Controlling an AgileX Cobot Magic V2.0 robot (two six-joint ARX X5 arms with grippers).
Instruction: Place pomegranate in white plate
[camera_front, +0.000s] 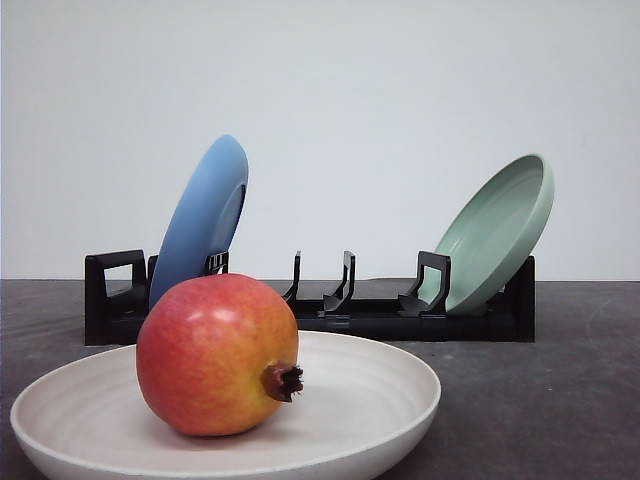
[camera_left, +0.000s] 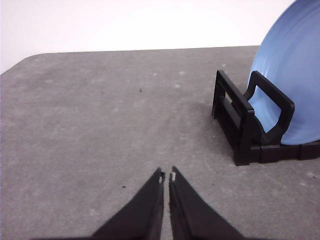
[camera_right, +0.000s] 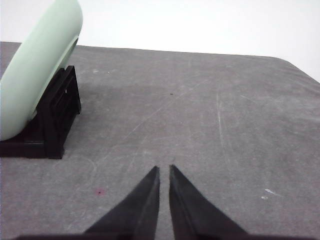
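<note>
The pomegranate (camera_front: 217, 354), red with yellow-orange patches and a dark crown pointing right, lies inside the white plate (camera_front: 390, 390) at the near edge of the front view. In the left wrist view my left gripper (camera_left: 166, 176) is shut, its black fingers nearly touching over bare grey table, holding nothing. My right gripper (camera_right: 164, 169) in the right wrist view is likewise shut and empty above the table.
A black dish rack (camera_front: 360, 315) stands behind the white plate. A blue plate (camera_front: 200, 215) leans in its left end and a pale green plate (camera_front: 500, 230) in its right end. The rack's end (camera_left: 240, 117) is right of the left gripper; the rack's other end (camera_right: 55, 120) is left of the right gripper.
</note>
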